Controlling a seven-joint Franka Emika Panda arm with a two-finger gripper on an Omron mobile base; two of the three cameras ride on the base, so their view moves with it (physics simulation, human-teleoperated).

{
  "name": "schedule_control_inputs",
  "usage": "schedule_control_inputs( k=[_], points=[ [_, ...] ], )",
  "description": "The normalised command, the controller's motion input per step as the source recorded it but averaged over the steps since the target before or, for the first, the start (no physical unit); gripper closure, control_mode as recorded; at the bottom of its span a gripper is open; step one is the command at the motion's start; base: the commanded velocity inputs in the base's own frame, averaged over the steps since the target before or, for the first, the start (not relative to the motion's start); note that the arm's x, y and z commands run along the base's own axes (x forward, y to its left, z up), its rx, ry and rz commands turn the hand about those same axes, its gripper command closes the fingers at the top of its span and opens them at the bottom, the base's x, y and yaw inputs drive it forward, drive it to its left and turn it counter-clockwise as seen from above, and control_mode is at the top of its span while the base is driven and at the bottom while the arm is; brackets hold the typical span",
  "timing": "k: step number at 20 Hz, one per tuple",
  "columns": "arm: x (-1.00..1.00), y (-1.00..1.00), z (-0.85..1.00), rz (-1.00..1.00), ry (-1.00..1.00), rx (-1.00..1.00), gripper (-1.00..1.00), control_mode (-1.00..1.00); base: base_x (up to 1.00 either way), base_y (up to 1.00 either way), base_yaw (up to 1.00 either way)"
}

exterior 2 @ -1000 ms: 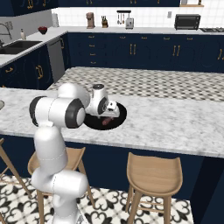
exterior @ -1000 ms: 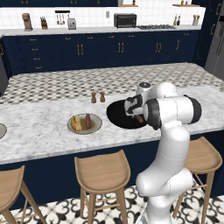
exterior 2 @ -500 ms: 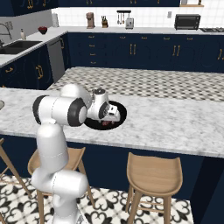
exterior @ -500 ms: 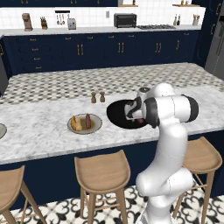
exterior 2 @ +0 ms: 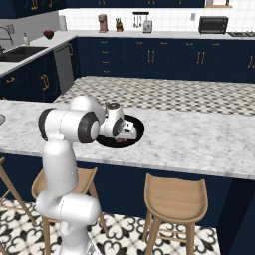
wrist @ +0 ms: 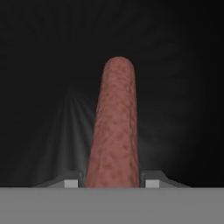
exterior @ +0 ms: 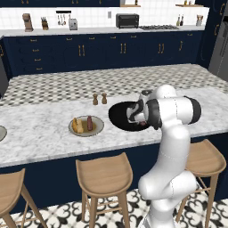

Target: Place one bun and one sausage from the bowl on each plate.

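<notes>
The black bowl [exterior: 119,116] sits on the island counter, and my gripper [exterior: 137,116] reaches down into its right side. Seen from the hand, a reddish-brown sausage [wrist: 114,127] lies on the bowl's dark floor [wrist: 43,65] and runs straight between my fingertips [wrist: 72,183], which press its two sides; the gripper [wrist: 112,183] is shut on it. From the right base, the gripper [exterior 2: 127,135] is low in the bowl [exterior 2: 138,125]. Left of the bowl, a grey plate [exterior: 99,129] carries a bun [exterior: 78,126] and a sausage [exterior: 89,123]. My hand hides the rest of the bowl's contents.
Two small shakers [exterior: 99,99] stand just behind the bowl. The rim of another plate [exterior: 1,132] shows at the counter's left edge. Wooden stools [exterior: 103,174] line the near side of the island below the counter edge.
The hand has sunk lower into the bowl and its fingers have come together on the sausage. The plate and shakers have stayed put.
</notes>
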Motion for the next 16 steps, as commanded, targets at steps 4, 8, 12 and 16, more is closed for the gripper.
schedule_control_inputs(
  k=[4, 8, 12, 16],
  points=[
    [-0.23, -0.04, 0.39, 0.00, 0.02, 0.00, 1.00, -1.00, 0.00, 0.00, 0.00],
    [-0.44, -0.02, 0.71, 0.00, 0.00, 0.00, 1.00, -1.00, 0.00, 0.00, 0.00],
    [-0.59, 0.00, 0.81, 0.00, 0.01, 0.02, 1.00, -1.00, 0.00, 0.00, 0.00],
    [-0.81, -0.16, 0.58, -0.02, 0.03, 0.07, 1.00, -1.00, 0.00, 0.00, 0.00]
  ],
)
